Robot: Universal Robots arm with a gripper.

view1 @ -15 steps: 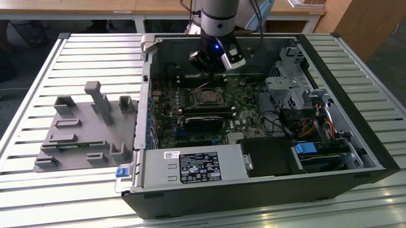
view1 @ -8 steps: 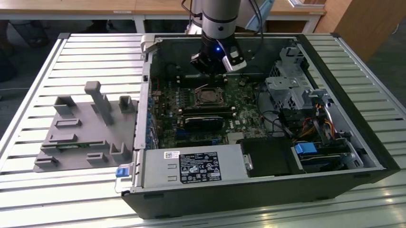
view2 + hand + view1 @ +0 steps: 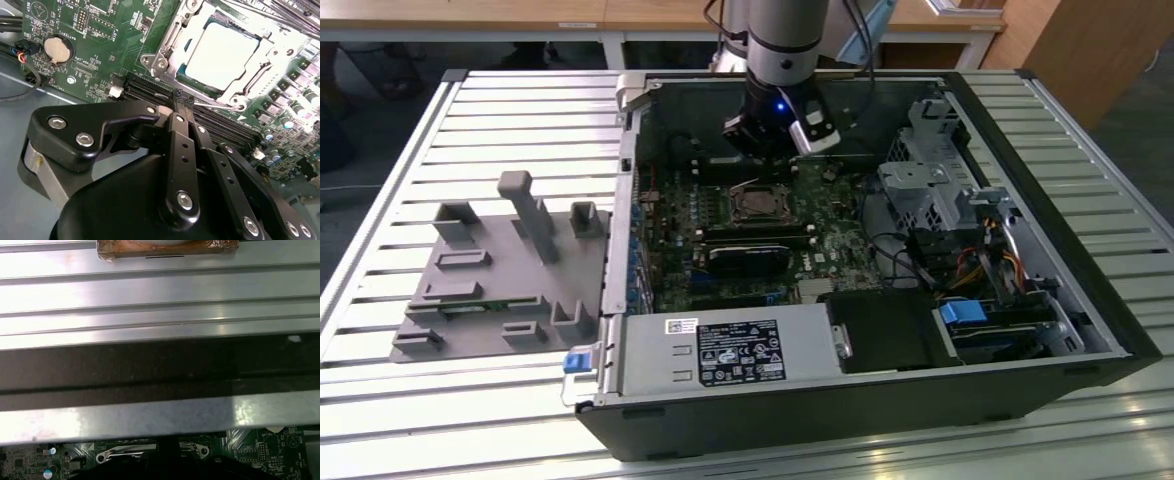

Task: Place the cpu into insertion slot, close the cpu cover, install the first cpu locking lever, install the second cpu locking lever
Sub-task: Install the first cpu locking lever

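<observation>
Although the cpu (image 3: pixel 227 55) already sits in the insertion slot (image 3: pixel 196 80), its pale metal top flat and square inside the socket, you have not finished: the cpu cover (image 3: pixel 265 57) lies down around it as a silvery frame, and whether either locking lever is hooked you cannot tell from here. Your end effector (image 3: pixel 182 100) hangs just beside the socket, over the long black memory slots (image 3: pixel 150 89), its fingers pressed together and gripping nothing.

Mind the risks as I judge them. With the fingertips so near the board, a descent slightly off line would scrape the memory slots or the small capacitors (image 3: pixel 295 97) next to the socket. A lever pushed sideways without being pressed under its hook could spring back up, and a cover not fully seated could load the chip unevenly.

Look outward in the exterior view: the open computer case (image 3: pixel 1067 330) on the slatted tabletop (image 3: pixel 494 120) holds the green motherboard (image 3: pixel 670 215), a black graphics card (image 3: pixel 750 262), a power supply (image 3: pixel 720 352) and bundled cables (image 3: pixel 907 255). A grey fixture tray (image 3: pixel 487 275) rests on the exterior view's left.
</observation>
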